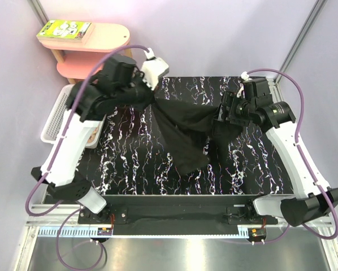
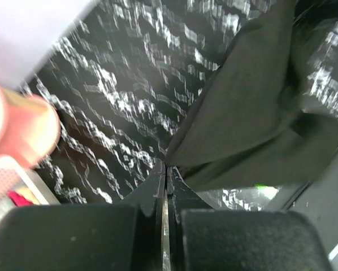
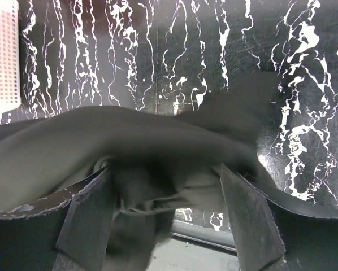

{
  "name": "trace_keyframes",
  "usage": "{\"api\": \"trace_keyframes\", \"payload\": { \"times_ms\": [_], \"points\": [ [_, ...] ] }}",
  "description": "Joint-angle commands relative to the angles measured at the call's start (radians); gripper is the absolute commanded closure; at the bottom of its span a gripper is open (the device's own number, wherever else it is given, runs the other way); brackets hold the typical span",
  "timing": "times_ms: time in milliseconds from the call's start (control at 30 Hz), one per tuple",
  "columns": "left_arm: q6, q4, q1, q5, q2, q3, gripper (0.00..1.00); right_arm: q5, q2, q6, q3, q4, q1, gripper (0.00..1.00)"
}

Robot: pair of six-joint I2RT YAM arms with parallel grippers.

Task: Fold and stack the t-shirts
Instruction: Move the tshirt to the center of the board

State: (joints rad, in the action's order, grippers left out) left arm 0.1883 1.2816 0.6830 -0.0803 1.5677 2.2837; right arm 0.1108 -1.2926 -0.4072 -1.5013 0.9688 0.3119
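The black shirt (image 1: 183,135) is being pinched by the left hand (image 2: 166,169) and straddled by the spread right hand (image 3: 163,172); even tension is advised

Black white-veined table (image 1: 129,164); black t-shirt (image 1: 183,135) with lower end resting mid-table; white lattice basket (image 1: 53,121) left of shirt, at table edge.

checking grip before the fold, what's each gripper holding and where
Left gripper is shut on an edge of the black t-shirt. Right gripper has its cloth bunched between parted fingers; a firm clamp cannot be told.
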Motion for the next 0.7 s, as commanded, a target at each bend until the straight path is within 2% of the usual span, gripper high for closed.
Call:
{"api": "trace_keyframes", "payload": {
  "times_ms": [0,167,400,467,500,567,600,633,667],
  "points": [
    [0.003,-0.028,-0.003,0.048,-0.034,-0.103,1.0,-0.037,0.05,-0.015,0.007,-0.016,0.006,0.21],
    [0.01,-0.068,-0.017,0.045,-0.077,-0.265,1.0,-0.039,0.067,-0.016,0.027,-0.007,0.006,0.22],
    [0.042,-0.189,-0.085,0.06,-0.141,-0.587,1.0,0.007,0.059,-0.005,0.039,0.016,0.004,0.24],
    [0.04,-0.205,-0.147,0.048,-0.138,-0.627,0.94,0.032,0.053,-0.001,0.044,0.021,0.006,0.23],
    [0.036,-0.206,-0.177,0.034,-0.135,-0.656,0.8,0.071,0.047,0.001,0.047,0.027,0.006,0.23],
    [0.019,-0.217,-0.27,-0.009,-0.127,-0.687,0.42,0.128,0.038,0.01,0.067,0.03,0.006,0.23],
    [0.016,-0.222,-0.299,-0.019,-0.123,-0.717,0.27,0.192,0.027,0.011,0.078,0.033,0.006,0.23],
    [0.01,-0.226,-0.324,-0.021,-0.115,-0.731,0.05,0.222,0.023,0.01,0.102,0.033,0.007,0.23],
    [0.011,-0.24,-0.368,-0.019,-0.115,-0.756,0.03,0.249,0.016,0.008,0.114,0.031,0.012,0.23]
  ]
}}
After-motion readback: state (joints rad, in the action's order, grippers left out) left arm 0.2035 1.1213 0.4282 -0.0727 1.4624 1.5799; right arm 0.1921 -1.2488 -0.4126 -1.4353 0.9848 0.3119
